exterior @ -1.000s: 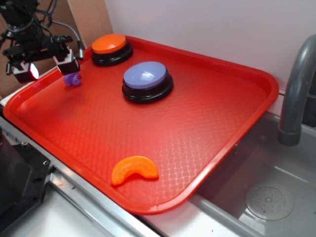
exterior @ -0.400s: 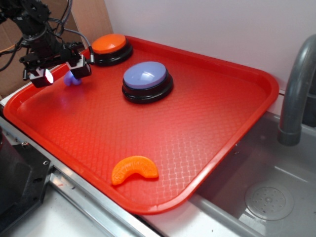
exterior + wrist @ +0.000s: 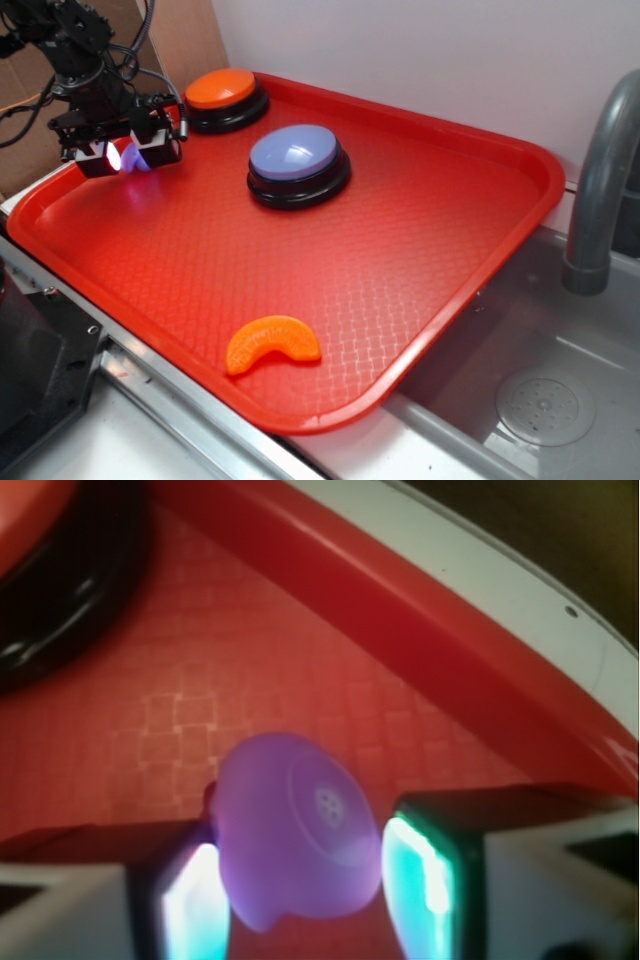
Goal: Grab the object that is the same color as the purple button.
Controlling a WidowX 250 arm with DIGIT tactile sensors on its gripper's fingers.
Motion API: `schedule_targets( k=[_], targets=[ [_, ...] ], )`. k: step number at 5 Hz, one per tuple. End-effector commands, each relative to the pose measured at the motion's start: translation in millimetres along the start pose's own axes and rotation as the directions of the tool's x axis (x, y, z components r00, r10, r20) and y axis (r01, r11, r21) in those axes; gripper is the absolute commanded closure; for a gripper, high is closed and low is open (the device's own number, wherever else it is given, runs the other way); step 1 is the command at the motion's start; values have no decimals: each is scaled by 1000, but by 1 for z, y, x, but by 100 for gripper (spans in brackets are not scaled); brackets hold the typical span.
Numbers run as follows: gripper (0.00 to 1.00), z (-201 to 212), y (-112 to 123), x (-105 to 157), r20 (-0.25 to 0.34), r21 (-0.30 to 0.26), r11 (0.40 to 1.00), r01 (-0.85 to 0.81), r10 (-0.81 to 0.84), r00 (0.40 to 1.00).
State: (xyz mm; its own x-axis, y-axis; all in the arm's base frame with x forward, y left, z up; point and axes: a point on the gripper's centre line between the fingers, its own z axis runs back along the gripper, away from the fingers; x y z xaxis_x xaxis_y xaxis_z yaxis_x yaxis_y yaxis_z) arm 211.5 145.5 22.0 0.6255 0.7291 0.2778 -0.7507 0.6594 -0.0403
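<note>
The tiny purple toy (image 3: 137, 158) lies on the red tray (image 3: 440, 260) at its far left, beside the rim. My gripper (image 3: 128, 157) is lowered around it, jaws open, one finger on each side. In the wrist view the lumpy purple toy (image 3: 298, 838) fills the gap between my lit pads; the left pad (image 3: 190, 905) is right against it and the right pad (image 3: 420, 880) stands a sliver away. My gripper (image 3: 300, 905) is at tray level. The purple button (image 3: 297, 160), a lavender dome on a black base, stands to the right.
An orange-topped button (image 3: 224, 95) on a black base stands just behind the gripper; its base shows in the wrist view (image 3: 60, 590). An orange crescent slice (image 3: 272, 343) lies near the tray's front edge. A grey faucet (image 3: 600, 180) and sink (image 3: 540, 400) are at the right.
My gripper has moved right and down from beside the toy until its fingers straddle it. The toy has shifted slightly left; the buttons and slice have not moved.
</note>
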Motion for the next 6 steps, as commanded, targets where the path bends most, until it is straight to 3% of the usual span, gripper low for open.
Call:
schedule_targets(
  k=[1,2,3,4,6],
  targets=[
    [100,25,-4,4,-73,-38,992,119,-122,990],
    [100,57,-19,-9,-123,-90,961,260,-270,955],
    [95,88,-35,-28,-125,-148,902,405,-423,897],
    [100,108,-43,-50,-124,-220,816,534,-567,815],
    [100,118,-64,-78,-202,-263,656,707,-754,625]
  ],
)
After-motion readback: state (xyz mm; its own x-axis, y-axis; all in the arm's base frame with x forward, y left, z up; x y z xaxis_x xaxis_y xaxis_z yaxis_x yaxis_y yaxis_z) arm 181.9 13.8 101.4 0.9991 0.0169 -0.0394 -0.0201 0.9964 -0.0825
